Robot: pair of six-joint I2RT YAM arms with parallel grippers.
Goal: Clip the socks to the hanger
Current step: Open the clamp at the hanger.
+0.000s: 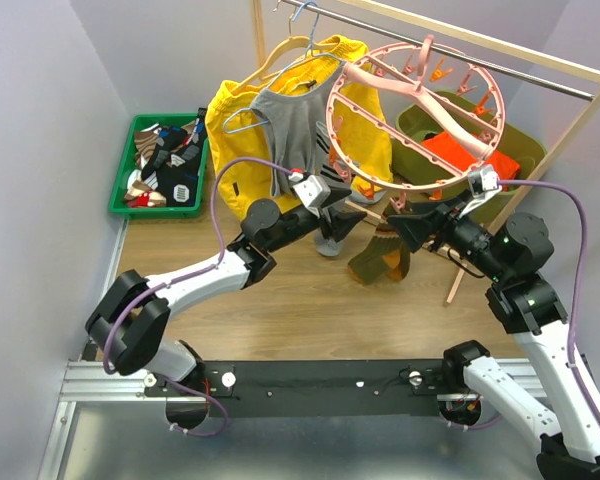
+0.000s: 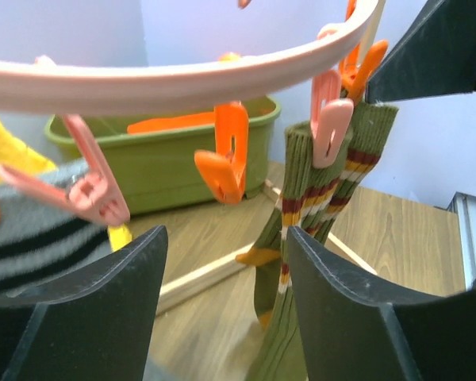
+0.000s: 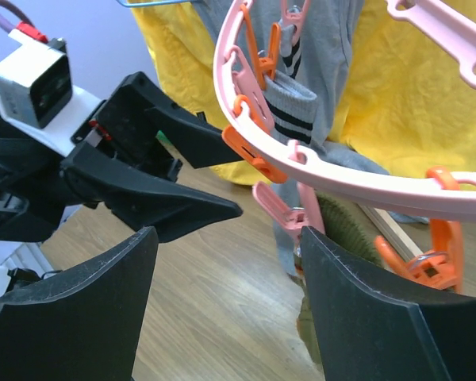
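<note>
From my left wrist, the large round pink plastic hanger [image 2: 182, 75] runs off both edges. The olive-brown ribbed socks [image 2: 301, 182] are cut off below, and a grey black-striped sock [image 2: 32, 238] blurs at left.

1. Table [image 1: 280, 310]: wood-grain top in a light brown tone, walled on the left and far sides.
2. Green crate [image 1: 155, 211]: slotted plastic, far left corner, standing flat on the top against the left wall. It holds a heap of socks [image 1: 162, 160], dark and brown-and-white ones mixed together.
3. Olive tub [image 1: 528, 152]: far right, standing behind the rack; something orange lies inside.
4. Wooden rack leg [image 1: 580, 130]: slants down to the top at right of centre.
5. Black rail [image 1: 320, 385]: runs left to right along the near edge.
</note>
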